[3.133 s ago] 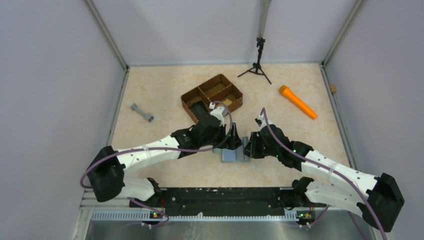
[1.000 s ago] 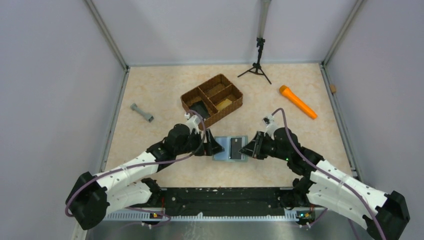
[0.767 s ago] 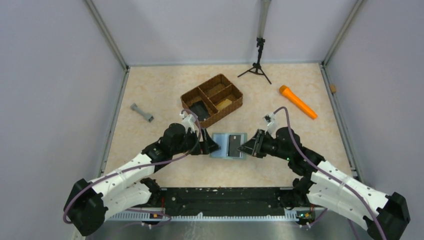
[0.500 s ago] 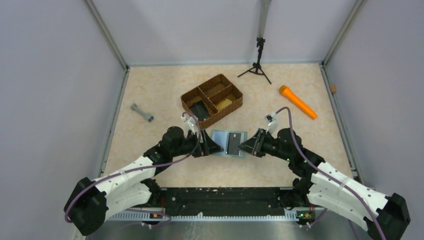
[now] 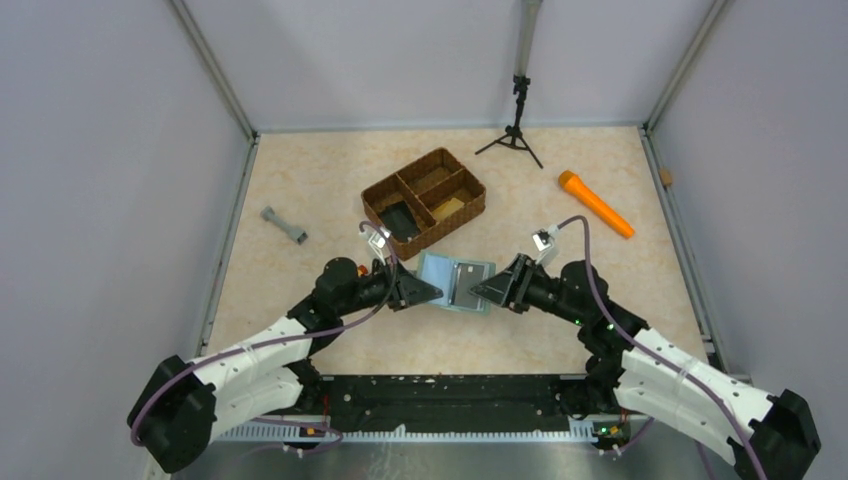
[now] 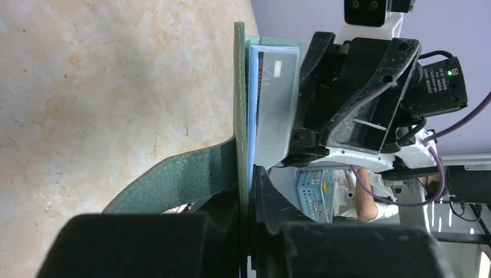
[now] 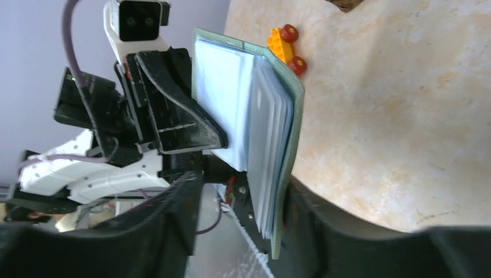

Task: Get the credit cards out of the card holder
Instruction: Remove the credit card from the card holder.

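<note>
Against beige tabletop (image 5: 300, 170), card holder (image 5: 452, 282) sits pinched between the left jaws

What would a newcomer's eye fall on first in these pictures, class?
A grey-green folding card holder, open, is held up at the centre: the left pincer is clamped on one edge, and the right pincer straddles the other. Behind it stands a brown woven three-part basket; an orange cylinder lies far right.
</note>
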Motion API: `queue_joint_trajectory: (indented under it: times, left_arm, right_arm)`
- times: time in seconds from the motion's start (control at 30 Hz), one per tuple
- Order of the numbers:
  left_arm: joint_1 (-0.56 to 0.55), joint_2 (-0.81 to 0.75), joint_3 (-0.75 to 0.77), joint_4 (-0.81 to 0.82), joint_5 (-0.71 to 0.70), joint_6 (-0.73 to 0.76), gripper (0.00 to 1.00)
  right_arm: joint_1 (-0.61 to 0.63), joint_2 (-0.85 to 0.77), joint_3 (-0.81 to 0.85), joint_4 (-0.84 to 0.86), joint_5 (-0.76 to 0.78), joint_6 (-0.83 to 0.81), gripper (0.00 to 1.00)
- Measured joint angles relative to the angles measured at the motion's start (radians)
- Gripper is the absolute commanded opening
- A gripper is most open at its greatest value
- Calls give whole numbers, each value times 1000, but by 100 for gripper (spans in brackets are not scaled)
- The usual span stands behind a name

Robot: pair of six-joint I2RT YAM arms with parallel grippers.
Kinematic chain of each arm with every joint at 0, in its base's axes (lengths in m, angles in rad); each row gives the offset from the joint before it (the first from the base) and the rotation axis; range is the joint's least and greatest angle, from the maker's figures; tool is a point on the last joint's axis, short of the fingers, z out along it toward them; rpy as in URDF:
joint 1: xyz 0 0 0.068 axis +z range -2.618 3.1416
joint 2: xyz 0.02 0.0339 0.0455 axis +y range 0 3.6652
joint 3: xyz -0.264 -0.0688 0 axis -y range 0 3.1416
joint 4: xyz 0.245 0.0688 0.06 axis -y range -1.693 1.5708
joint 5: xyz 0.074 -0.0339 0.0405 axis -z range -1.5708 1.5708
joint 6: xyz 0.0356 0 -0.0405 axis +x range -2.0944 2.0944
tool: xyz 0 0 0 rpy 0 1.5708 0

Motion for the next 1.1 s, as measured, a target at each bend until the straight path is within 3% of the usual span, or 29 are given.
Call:
queue_joint_trajectory:
  times: [0.07,0.2,0.33,0.43,0.57,0.77,0.93,1.1]
  left_arm:
    - [0,-14,-4,3,-3,-4,0]
    - [0,-41,-13,24,-5,-22,0]
    - [0,-48,-21,59,-3,-46,0]
    - [0,-41,-34,107,6,-70,0]
    - [0,6,-42,164,18,-96,0]
    - [6,-5,-42,113,5,-64,0]
    - [11,-57,-39,0,-26,-6,4]
    - [12,-61,-15,-42,-29,32,7]
  right_arm:
    - [0,-6,-2,19,-6,0,66]
    - [0,-7,-13,69,-17,0,67]
    - [-4,19,-24,112,-33,5,52]
    - [-5,46,-39,150,-43,19,49]
    - [-5,80,-50,186,-50,34,30]
    - [-6,74,-50,183,-50,38,28]
    - [-11,18,-50,136,-34,27,1]
    - [-11,11,-50,119,-26,21,0]
